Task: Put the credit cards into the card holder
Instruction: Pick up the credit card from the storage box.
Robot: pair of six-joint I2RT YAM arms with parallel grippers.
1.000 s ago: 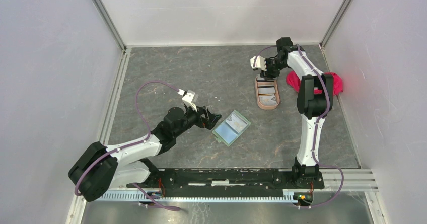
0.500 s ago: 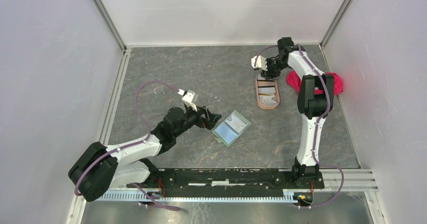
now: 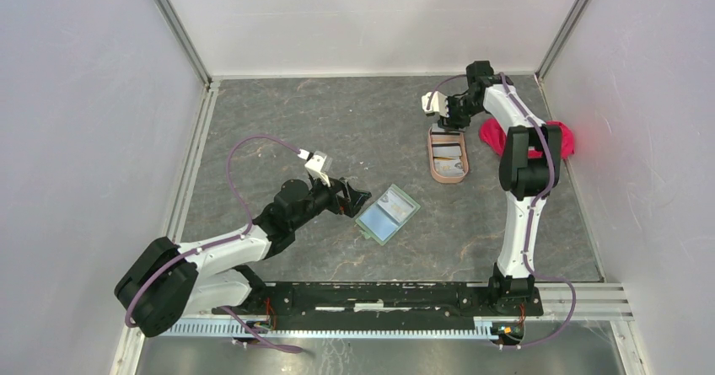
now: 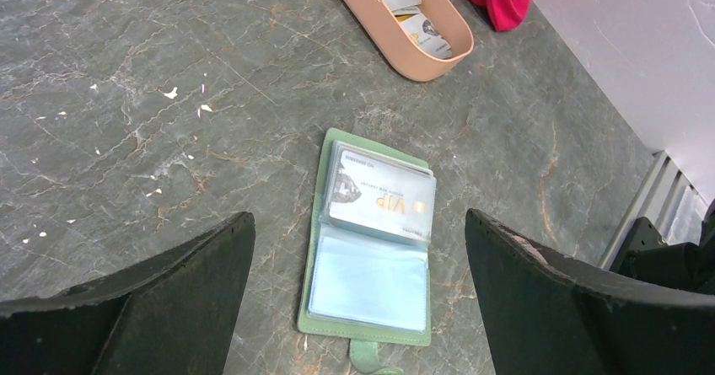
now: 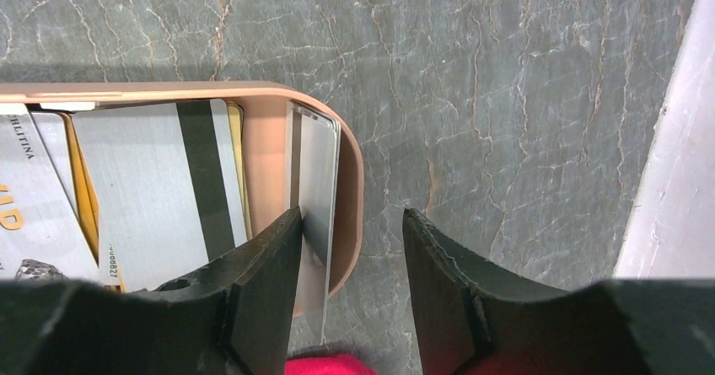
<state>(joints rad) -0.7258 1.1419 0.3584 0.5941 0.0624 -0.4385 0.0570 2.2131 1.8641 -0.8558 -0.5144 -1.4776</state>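
The sage-green card holder (image 3: 387, 213) lies open and flat on the table, with a whitish "VIP" card (image 4: 384, 196) in its upper pocket and its lower pale blue pocket (image 4: 367, 284) empty. My left gripper (image 4: 358, 217) hovers just left of it, wide open, nothing between its fingers. Several credit cards (image 5: 152, 198) lie in the pinkish tray (image 5: 352, 156). One grey card (image 5: 319, 173) stands on edge against the tray's end wall. My right gripper (image 5: 352, 215) is open and straddles that card and the wall; its left finger touches the card, its right finger is outside, apart from the wall.
The pinkish tray (image 3: 447, 179) sits at the back right, with a red-pink cloth (image 3: 565, 139) just beyond it near the right wall. The cloth's edge (image 5: 337, 365) shows under my right gripper. White walls enclose the table on three sides.
My right gripper's jaws have narrowed slightly around the upright card and the tray wall. The left arm and the card holder have not moved.
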